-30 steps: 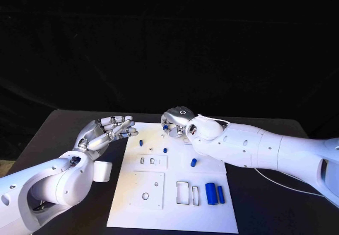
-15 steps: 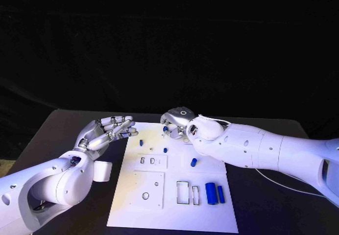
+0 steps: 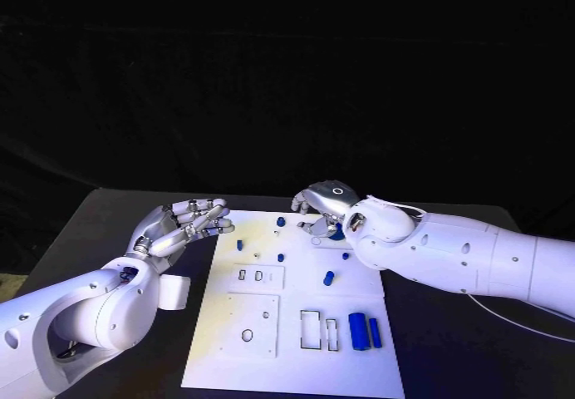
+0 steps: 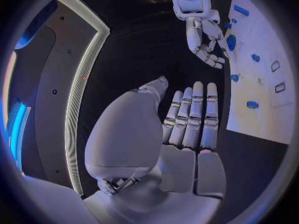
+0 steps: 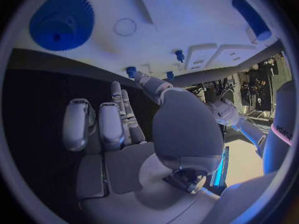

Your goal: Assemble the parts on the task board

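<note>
Your left robot hand [image 3: 179, 226] hangs open and empty just beside the white task board's [image 3: 228, 359] left far corner. Your right robot hand [image 3: 326, 206] is over the board's far edge, near a blue gear [image 5: 61, 20]; fingers curled, holding nothing. Blue parts [image 3: 357, 330] lie scattered on the board.

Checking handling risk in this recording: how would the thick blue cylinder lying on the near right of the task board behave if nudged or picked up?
The thick blue cylinder lies on its side on the flat task board, so a sideways nudge would probably roll it. It looks rigid and smooth, likely light plastic, and could slip between hard fingers.
</note>
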You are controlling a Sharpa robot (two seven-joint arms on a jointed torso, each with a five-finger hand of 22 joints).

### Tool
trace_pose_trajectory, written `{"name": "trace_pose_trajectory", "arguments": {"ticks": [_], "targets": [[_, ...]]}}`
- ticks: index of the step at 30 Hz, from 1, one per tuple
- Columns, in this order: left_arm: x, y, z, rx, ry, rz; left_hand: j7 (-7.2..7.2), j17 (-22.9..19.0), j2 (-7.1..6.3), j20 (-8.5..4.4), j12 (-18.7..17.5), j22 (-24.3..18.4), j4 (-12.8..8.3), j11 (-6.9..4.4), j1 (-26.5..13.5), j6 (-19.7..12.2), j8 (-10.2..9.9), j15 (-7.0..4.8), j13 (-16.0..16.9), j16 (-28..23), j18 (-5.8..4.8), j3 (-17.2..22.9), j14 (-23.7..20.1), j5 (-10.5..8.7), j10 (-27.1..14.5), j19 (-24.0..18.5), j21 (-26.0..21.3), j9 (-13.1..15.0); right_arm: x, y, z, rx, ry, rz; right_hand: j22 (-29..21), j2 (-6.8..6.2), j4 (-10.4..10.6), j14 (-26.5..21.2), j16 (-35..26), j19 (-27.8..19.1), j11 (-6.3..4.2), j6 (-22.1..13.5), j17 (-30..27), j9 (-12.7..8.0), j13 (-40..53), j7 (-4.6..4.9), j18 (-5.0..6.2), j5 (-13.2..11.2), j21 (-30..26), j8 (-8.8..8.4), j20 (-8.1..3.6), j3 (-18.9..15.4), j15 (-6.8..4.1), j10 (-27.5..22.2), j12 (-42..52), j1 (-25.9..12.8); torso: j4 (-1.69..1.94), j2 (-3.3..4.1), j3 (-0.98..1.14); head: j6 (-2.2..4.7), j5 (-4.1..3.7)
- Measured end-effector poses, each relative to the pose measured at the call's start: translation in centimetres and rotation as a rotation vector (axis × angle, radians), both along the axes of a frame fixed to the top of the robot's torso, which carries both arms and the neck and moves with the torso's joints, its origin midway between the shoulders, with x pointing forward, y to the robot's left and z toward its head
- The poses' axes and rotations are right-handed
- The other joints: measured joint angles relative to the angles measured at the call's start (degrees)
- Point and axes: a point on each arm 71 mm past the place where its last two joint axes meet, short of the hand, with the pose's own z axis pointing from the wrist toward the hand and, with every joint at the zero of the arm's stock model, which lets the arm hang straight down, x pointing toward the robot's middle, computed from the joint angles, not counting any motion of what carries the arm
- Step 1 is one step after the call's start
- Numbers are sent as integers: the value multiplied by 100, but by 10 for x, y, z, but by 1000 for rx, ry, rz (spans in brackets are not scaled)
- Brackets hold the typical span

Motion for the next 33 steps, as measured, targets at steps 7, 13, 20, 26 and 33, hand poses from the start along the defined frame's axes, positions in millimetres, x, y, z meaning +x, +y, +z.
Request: {"name": "trace_pose_trajectory", "arguments": {"ticks": [7,13,20,26,33], "targets": [[1,2,-1,1,2,3,0,-1,0,0,0,-5,-16,0,0,0,0,0,0,0,0,17,0,0,0,0,0,0,-4,-46,14,79,71,-99,371,-294,195,29,403,350,-282,-328,669,137,1014,-164,-1,593,327,128,-206,-927,-216,1307,1431,-95,-54,-30,21,10,-38],[2,2,-1,0,4,4,0,6,0,0,0,-5,-16,0,0,0,0,0,0,0,0,16,0,-25,0,0,0,0,-2,-73,13,146,200,-187,377,-35,444,29,804,503,-227,-894,1443,486,3979,-131,-95,720,501,633,-172,-1729,-216,1450,4277,221,-93,-46,39,12,-42],[3,2,-2,-1,6,3,0,6,0,0,1,-5,-33,0,0,0,0,0,0,0,0,33,0,-25,0,0,0,1,0,-85,6,182,311,-241,376,178,887,30,1156,614,-117,-1568,1742,890,6454,-17,-144,943,721,1372,-102,-2390,-112,1748,6539,666,-109,-46,51,-18,-69],[3,1,-2,-2,7,0,0,6,0,0,1,-10,-33,0,0,0,0,0,0,0,0,33,0,-25,0,0,0,1,2,-85,-3,189,366,-262,376,246,1063,29,1294,632,-91,-1855,1742,1032,6881,6,-186,1333,871,1746,-58,-2557,-69,1790,7395,896,-90,-44,43,-49,-91],[4,2,-3,-1,9,1,0,5,0,0,1,-10,-33,0,0,0,0,0,0,0,0,33,0,-25,0,0,0,1,3,-82,-14,187,401,-276,375,241,1202,49,1365,631,-77,-1982,1742,1075,6882,-13,-186,1711,949,1965,-39,-2495,-49,1805,7757,967,-71,-36,43,-71,-92]]}}
